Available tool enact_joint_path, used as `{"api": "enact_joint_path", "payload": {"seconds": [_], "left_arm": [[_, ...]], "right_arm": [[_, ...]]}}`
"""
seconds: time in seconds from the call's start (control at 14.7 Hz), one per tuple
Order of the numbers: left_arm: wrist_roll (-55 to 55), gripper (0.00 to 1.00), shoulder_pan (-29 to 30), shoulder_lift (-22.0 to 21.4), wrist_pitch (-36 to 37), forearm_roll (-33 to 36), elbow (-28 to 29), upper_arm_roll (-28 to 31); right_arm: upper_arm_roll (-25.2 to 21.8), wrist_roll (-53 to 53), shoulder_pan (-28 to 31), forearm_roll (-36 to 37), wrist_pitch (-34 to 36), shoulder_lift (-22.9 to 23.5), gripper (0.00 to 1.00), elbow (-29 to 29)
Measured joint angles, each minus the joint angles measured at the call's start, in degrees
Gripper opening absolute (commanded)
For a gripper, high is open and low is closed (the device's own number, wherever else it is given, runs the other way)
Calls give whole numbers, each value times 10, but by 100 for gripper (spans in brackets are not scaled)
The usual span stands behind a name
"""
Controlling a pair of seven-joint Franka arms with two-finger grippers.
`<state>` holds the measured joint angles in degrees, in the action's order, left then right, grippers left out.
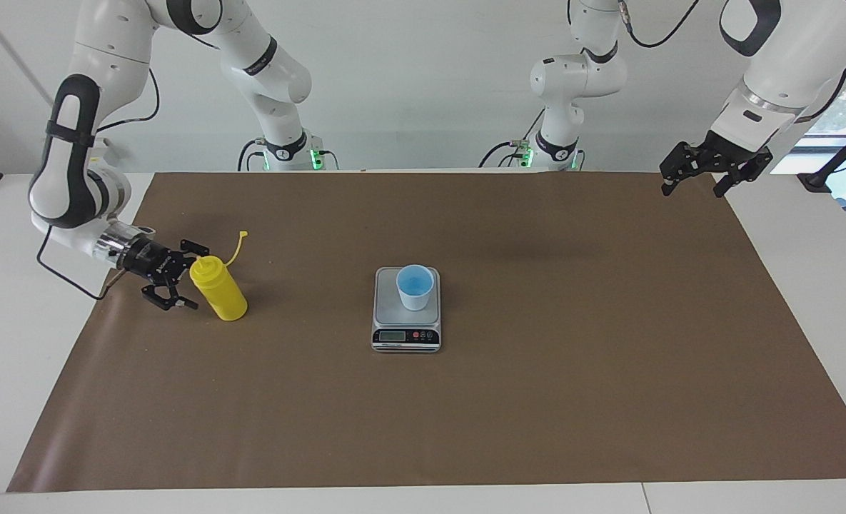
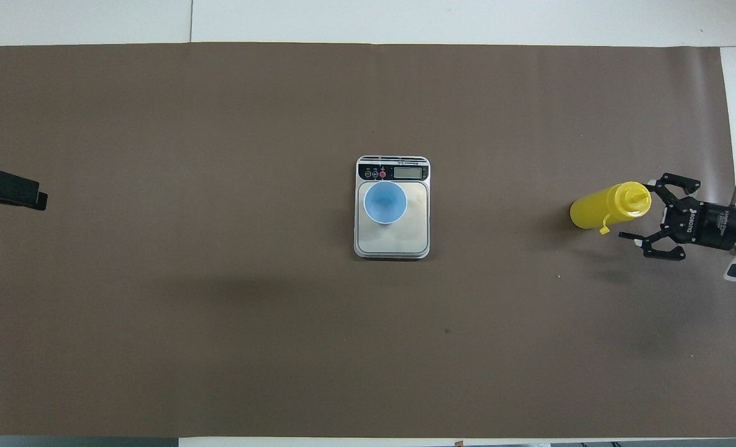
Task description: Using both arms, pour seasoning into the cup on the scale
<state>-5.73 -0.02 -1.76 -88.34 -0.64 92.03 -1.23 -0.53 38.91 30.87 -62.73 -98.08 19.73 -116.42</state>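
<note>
The yellow seasoning bottle (image 1: pixel 219 289) stands on the brown mat toward the right arm's end of the table, its cap strap (image 1: pixel 237 246) sticking up; it also shows in the overhead view (image 2: pixel 607 205). My right gripper (image 1: pixel 193 278) is open, low and level, with its fingers on either side of the bottle's top (image 2: pixel 644 211), not closed on it. The light blue cup (image 1: pixel 415 287) stands on the silver scale (image 1: pixel 406 335) at the mat's middle (image 2: pixel 385 202). My left gripper (image 1: pixel 695 190) is open and empty, raised over the mat's edge at the left arm's end (image 2: pixel 32 200).
The brown mat (image 1: pixel 537 400) covers most of the white table. The scale's display (image 2: pixel 406 172) is on its edge farther from the robots. The bases of my two white arms (image 1: pixel 572 86) stand at the table's edge at the robots' end.
</note>
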Motion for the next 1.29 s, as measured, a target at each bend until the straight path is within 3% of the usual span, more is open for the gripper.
{"api": "enact_joint_path", "payload": {"seconds": [0.34, 0.75, 1.09, 1.29], "left_arm": [[0, 100, 0, 0, 0, 0, 0, 0], [0, 100, 0, 0, 0, 0, 0, 0], [0, 100, 0, 0, 0, 0, 0, 0], [0, 100, 0, 0, 0, 0, 0, 0]], "right_arm": [[0, 57, 35, 120, 138, 5, 100, 171], [11, 92, -33, 251, 220, -7, 100, 380], [14, 66, -138, 400, 222, -38, 100, 424], [15, 2, -177, 449, 223, -77, 100, 427]]}}
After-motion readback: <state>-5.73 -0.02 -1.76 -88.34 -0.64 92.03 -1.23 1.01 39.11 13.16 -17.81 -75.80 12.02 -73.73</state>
